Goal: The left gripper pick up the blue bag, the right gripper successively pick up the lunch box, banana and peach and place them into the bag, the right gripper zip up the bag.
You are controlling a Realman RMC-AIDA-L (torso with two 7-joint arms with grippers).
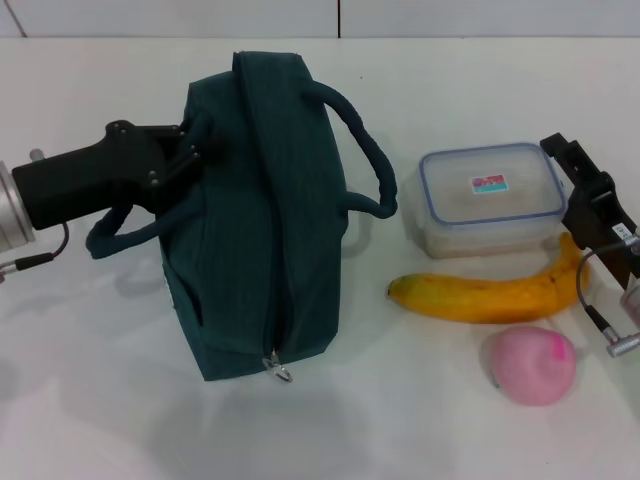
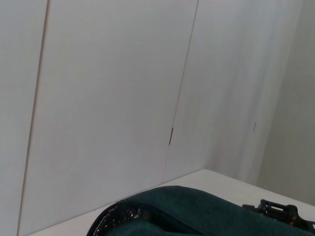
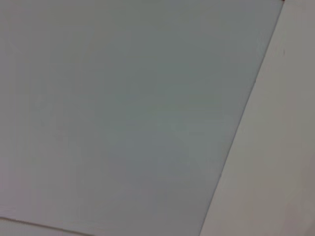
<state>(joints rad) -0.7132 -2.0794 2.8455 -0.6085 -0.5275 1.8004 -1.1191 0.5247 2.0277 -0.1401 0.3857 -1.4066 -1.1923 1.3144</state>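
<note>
Early stage, nothing packed yet. Bag (image 1: 270, 210) lies on the table (image 1: 100, 420) at centre, zipper running 12 to 6 o'clock along its top, pull (image 1: 280, 370) at the 6 o'clock end. Whether the zip is closed is hard to tell; it looks shut along the seam.

Left gripper (image 1: 195, 150) comes in from 9 o'clock and sits at the bag's left handle (image 1: 125, 235), up against the bag's side. Fingers are hidden against the fabric, so I cannot tell how wide the claw is or whether it has the handle. Left wrist view mostly shows the bag top (image 2: 197, 216) and wall.

Right gripper (image 1: 595, 205) is at 3 o'clock, near the far right edge, beside the box (image 1: 492, 198) and just above the banana's (image 1: 490, 292) tip. It holds nothing as far as I can see; its finger spacing cannot be told. Right wrist view shows only blank wall.

Box sits at 2 o'clock from the bag, lid on. Banana lies just in front of it, at 3 o'clock. Peach (image 1: 532, 364) is at 4 o'clock, near the banana, apart from it.

Judged progress: bag grab is in hand. Left to do: lift or open the bag, load box, banana, peach, then zip.
</note>
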